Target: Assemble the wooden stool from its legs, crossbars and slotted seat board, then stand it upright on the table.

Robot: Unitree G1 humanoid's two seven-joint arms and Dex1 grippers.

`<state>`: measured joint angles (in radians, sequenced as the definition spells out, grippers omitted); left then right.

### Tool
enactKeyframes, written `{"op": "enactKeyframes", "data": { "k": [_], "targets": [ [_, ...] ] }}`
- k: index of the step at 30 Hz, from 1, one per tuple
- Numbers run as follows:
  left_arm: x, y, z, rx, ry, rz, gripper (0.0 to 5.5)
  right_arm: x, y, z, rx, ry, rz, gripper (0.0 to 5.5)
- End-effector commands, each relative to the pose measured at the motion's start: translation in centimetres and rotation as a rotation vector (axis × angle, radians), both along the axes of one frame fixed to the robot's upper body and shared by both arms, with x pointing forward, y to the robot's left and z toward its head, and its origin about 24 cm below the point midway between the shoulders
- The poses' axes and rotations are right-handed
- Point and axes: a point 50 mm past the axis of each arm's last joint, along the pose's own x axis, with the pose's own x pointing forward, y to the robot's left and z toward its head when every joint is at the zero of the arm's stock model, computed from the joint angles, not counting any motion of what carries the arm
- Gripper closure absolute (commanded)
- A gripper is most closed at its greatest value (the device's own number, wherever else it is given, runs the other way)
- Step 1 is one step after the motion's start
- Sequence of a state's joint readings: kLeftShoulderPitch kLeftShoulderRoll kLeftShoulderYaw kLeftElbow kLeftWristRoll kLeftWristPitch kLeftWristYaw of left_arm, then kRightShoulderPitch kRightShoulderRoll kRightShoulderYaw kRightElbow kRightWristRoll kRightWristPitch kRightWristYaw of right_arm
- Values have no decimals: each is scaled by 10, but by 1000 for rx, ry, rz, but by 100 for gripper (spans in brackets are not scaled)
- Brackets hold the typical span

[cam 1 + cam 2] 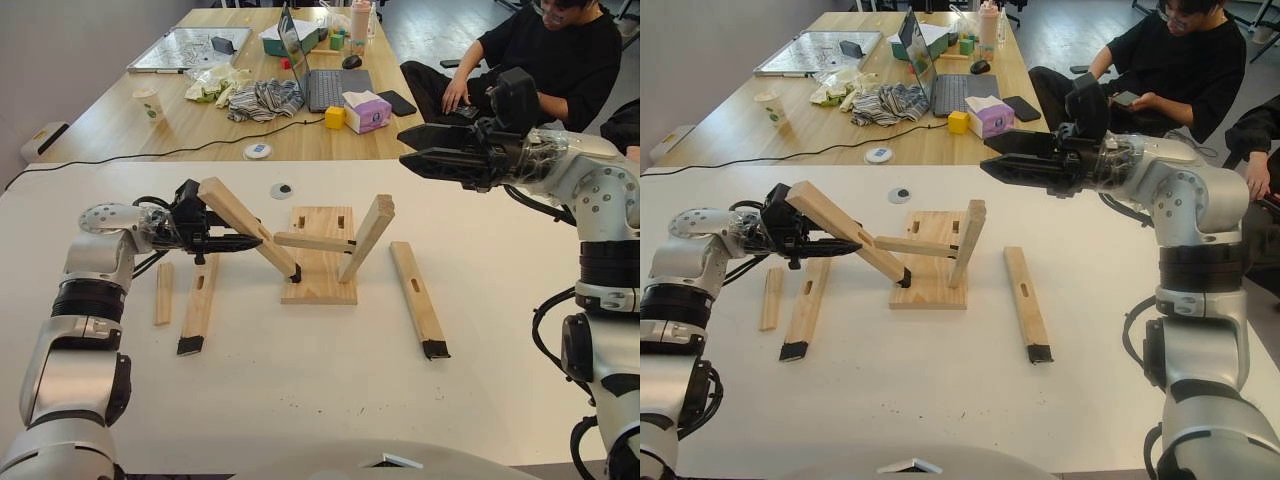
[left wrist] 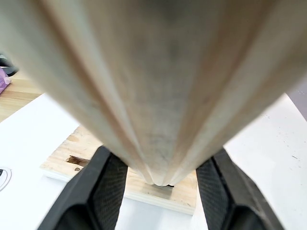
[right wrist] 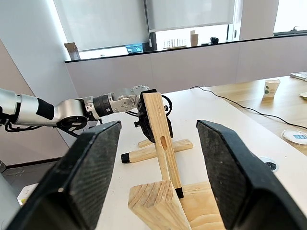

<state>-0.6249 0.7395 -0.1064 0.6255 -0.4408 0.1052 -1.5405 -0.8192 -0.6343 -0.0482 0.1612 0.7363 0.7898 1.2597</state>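
- White table [image 1: 300, 380]: it fills the lower frame and carries every stool part, so you have room here to stand the stool upright later.
- Seat board [image 1: 320, 282]: it lies flat at centre frame with its slots facing up. This is probably so the legs can be brought down into them.
- Held leg [image 1: 245, 225]: it slants from upper left down to the board's left edge, where its dark-tipped end rests. The tilt suggests it is being steered toward a slot and is not yet seated.
- Second leg [image 1: 367, 235]: it leans over the board's right side, tilted the opposite way.
- Loose legs: one [image 1: 420, 300] lies right of the board and one [image 1: 198, 300] lies left of it. Both are flat on the table and waiting.
- Crossbar [image 1: 310, 242]: it spans between the two tilted legs. In my judgement it ties them into one side frame.
- Short crossbar [image 1: 163, 292]: it lies at far left, just beside the left loose leg.
- Left gripper [image 1: 235, 241]: at centre left, your jaws are clamped on the held leg's upper half, one pad on each flank.
- Right gripper [image 1: 403, 148]: at upper right, it hovers above and to the right of the board. The jaws are partly open, holding and touching nothing.
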Motion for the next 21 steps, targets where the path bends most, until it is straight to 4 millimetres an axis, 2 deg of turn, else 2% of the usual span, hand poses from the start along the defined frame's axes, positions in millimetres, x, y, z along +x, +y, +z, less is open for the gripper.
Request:
{"op": "enactKeyframes", "data": {
  "k": [1,5,13,21],
  "targets": [
    [-15,12,-26,166,175,-15,349,0,3,-2,10,2,3,261],
    [-21,11,-33,193,199,-51,349,0,5,-3,12,4,8,261],
    [-26,14,-35,266,201,-89,349,0,4,-6,9,9,7,261],
    [-34,-2,-43,281,176,-161,349,-1,3,-9,3,14,1,261]
  ]
}}
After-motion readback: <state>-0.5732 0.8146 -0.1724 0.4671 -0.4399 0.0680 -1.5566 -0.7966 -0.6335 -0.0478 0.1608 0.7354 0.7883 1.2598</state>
